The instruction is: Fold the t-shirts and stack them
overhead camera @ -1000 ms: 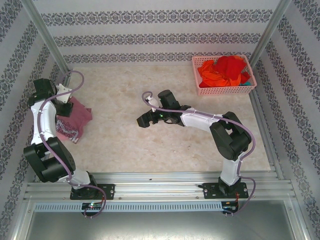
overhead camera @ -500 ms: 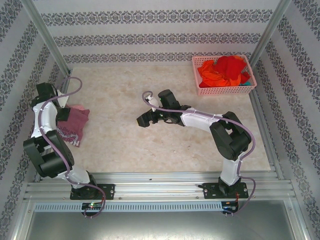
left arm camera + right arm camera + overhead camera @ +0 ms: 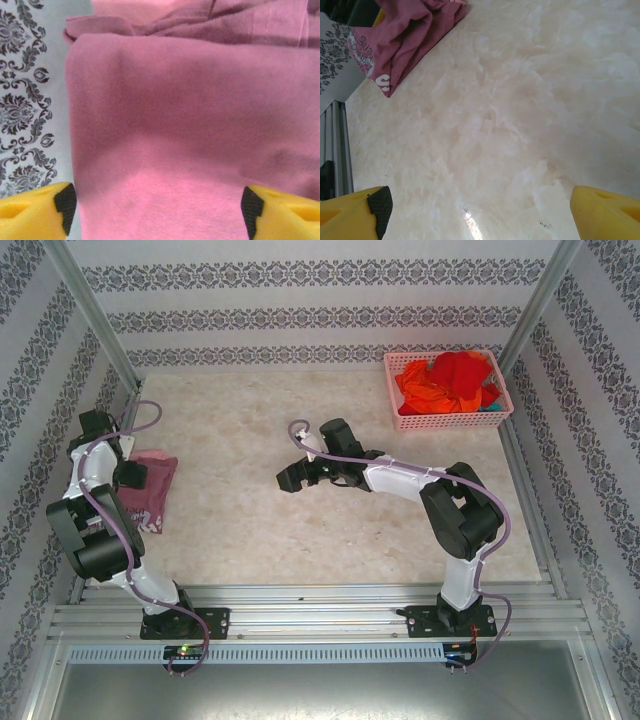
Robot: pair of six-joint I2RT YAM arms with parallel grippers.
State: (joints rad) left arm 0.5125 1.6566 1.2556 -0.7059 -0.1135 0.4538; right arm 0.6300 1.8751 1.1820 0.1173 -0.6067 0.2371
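A dusty mauve-maroon t-shirt lies folded in a small heap at the table's left edge, against the wall. My left gripper rests over it. In the left wrist view that gripper is open, its yellow fingers spread wide with the mauve cloth lying flat below them. Bright red t-shirts and orange t-shirts are piled in the basket. My right gripper hovers open over the bare middle of the table, and in its wrist view it holds nothing, with the mauve shirt far off.
The pink lattice basket stands at the back right corner. Patterned walls close in the table on three sides, with metal posts at the back corners. Marbled tabletop stretches between the arms.
My left arm has drawn back toward the left wall, and the mauve shirt has become narrower. The right arm has barely moved.
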